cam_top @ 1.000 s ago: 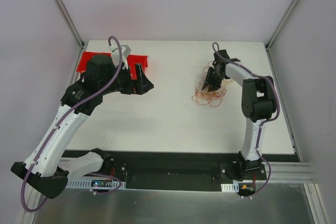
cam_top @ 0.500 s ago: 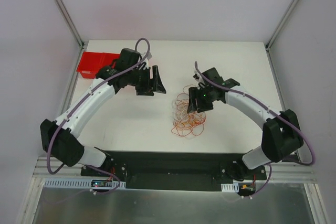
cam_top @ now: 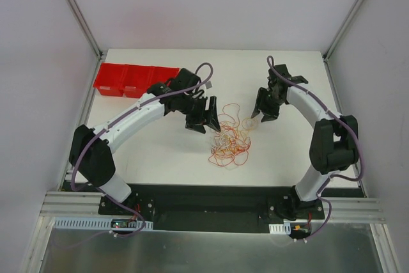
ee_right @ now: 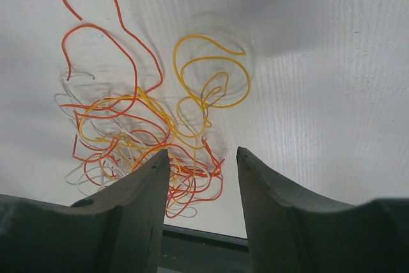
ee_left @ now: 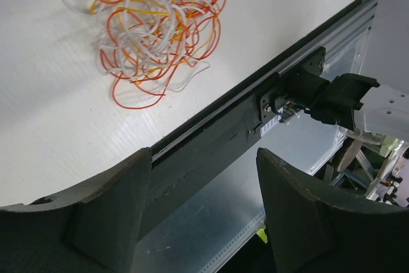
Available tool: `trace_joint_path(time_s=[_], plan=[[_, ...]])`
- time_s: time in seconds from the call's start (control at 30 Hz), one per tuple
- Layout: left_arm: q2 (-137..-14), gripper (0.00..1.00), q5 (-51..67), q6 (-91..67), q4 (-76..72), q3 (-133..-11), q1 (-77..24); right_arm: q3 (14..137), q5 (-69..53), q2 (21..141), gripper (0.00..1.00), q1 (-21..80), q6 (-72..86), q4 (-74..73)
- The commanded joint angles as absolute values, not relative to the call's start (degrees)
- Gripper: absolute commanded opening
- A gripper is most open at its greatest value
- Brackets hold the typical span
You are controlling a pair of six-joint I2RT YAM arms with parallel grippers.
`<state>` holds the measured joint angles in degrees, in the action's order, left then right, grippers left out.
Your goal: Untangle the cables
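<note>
Top external view, left to right. Red bins (cam_top: 136, 79) sit at the far-left corner of the white worktop (cam_top: 160, 158), well left of the cables (cam_top: 230, 140). Left arm reaches in from the left, and the left tool (cam_top: 206, 114) is just beside the cables' upper-left edge, angled toward them. The cables lie as one loose tangle of red, orange, yellow and white loops, flat on the worktop about mid-width and between the two tools. Right tool (cam_top: 263, 110) is just beside the cables' upper-right edge, near a pale loop there.

Left wrist view: left tool (ee_left: 203, 177) is released, fingers wide apart with nothing between them. The cables (ee_left: 156, 30) lie on the worktop beyond the tips, apart from them. Black rail (ee_left: 217, 126) runs along the worktop edge on the near side of the cables.

Right wrist view: right tool (ee_right: 199, 171) is released, with a clear gap and nothing gripped. The cables (ee_right: 128, 126) lie past the tips, mostly to their left. A yellow loop (ee_right: 211, 81) spreads out at the tangle's right side. Neither tool touches a strand.
</note>
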<state>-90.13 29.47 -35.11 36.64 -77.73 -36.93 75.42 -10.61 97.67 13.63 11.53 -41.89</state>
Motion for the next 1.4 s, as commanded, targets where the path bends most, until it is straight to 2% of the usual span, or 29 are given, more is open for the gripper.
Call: trace_joint_path(time_s=[0.0,0.13,0.57,0.77,0.87,0.93,1.1,1.37], plan=[[-90.0,0.65,27.69,-35.07,37.7,-83.49,-39.2,78.22,-10.19,99.92,0.48,13.27,12.74,-45.45],[-87.19,0.65,24.87,-34.19,38.94,-82.89,-39.2,77.95,-10.9,102.65,0.45,13.45,12.83,-43.16],[-80.42,0.68,26.37,-35.6,39.29,-76.38,-39.37,78.93,-10.11,108.01,0.36,16.61,13.18,-39.38],[-78.4,0.68,26.72,-35.95,39.29,-75.15,-39.46,79.11,-9.32,109.07,0.25,16.7,12.57,-39.73],[-78.05,0.68,26.72,-35.77,39.29,-75.41,-39.46,78.92,-8.96,108.37,0.08,16.79,11.61,-40.07],[-78.31,0.67,27.24,-35.51,39.37,-76.02,-39.46,79.36,-8.79,106.27,0.0,17.05,10.99,-40.87],[-79.01,0.63,27.25,-33.67,39.2,-79.44,-39.46,81.47,-9.57,96.87,0.0,17.93,9.49,-45.08],[-78.92,0.58,27.42,-32.25,30.87,-84.46,-39.37,85.16,-21.96,80.26,0.0,18.37,11.68,-41.77]])
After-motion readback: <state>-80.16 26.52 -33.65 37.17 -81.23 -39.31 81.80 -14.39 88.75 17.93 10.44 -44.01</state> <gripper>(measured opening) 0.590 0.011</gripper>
